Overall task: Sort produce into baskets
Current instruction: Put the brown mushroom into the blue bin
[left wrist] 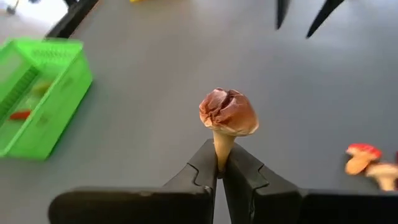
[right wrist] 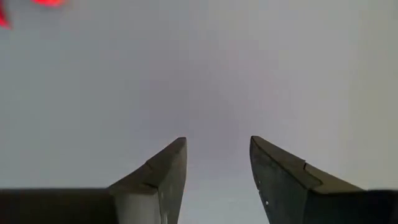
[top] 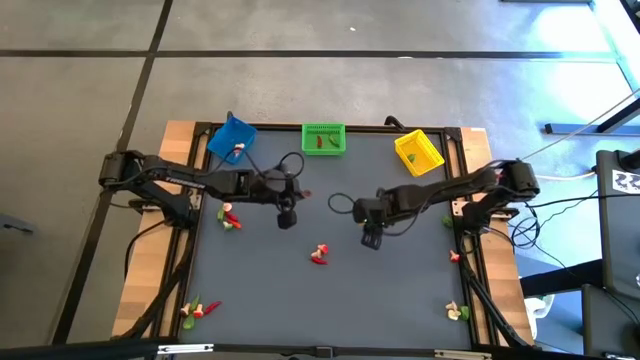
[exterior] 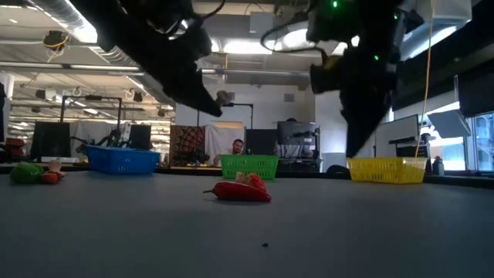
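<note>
Holding a brown-capped mushroom piece [left wrist: 227, 115] by its stem, left tool [left wrist: 219, 169] clamped tight, raised above the grey counter [top: 400, 290], near the green basket [top: 323, 138]. Right tool [right wrist: 217, 163]: fingers parted, empty, over bare counter. Red pepper cluster [top: 319, 255] lies between and below both tools. Blue basket [top: 231, 139], yellow basket [top: 418, 151] at far edge.

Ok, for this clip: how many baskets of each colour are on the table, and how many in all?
Blue basket: 1
Green basket: 1
Yellow basket: 1
Total: 3 baskets, all along the far edge of the table.
</note>
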`<action>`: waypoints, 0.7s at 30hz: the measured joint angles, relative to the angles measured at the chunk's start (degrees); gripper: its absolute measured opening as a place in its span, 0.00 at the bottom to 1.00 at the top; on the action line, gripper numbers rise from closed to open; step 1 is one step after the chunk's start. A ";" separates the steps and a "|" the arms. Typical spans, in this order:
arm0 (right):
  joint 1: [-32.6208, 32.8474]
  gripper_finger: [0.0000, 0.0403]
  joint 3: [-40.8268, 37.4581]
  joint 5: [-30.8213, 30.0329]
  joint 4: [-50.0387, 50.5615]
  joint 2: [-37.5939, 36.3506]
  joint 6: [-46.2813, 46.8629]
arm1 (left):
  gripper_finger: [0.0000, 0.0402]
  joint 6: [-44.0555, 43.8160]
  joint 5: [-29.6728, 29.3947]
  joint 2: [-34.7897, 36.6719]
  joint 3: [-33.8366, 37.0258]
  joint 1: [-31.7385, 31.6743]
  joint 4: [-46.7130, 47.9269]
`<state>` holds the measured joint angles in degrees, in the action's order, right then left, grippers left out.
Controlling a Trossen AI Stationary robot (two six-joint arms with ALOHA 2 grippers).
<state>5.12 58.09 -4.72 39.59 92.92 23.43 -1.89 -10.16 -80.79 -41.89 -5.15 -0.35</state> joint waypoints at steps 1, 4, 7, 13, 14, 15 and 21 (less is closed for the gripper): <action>0.38 0.43 -0.60 -0.25 -0.22 0.67 0.25 | 0.03 -0.24 -0.30 0.00 0.02 -0.34 0.69; 1.14 0.43 -3.17 -0.21 -0.23 2.42 0.81 | 0.03 -0.78 -1.50 0.00 0.02 -1.10 1.83; 1.40 0.43 -5.91 0.99 -1.28 3.39 2.19 | 0.04 -1.05 -1.74 0.00 0.02 -1.95 2.42; 1.38 0.43 -10.47 2.35 -4.74 3.08 5.09 | 0.04 -2.90 -7.55 0.00 0.02 -4.23 5.94; 1.38 0.43 -10.79 2.35 -5.13 3.06 5.12 | 0.03 -3.69 -9.01 0.00 0.02 -4.81 7.01; 1.38 0.43 -10.89 2.37 -5.41 3.07 5.12 | 0.03 -4.54 -10.13 0.00 0.03 -5.53 8.01; 1.38 0.43 -11.24 2.39 -7.92 3.16 5.14 | 0.05 -9.30 -11.26 0.00 0.04 -11.56 13.42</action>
<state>6.50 46.85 -2.33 31.68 96.09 28.58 -11.19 -21.42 -80.79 -41.85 -16.70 13.06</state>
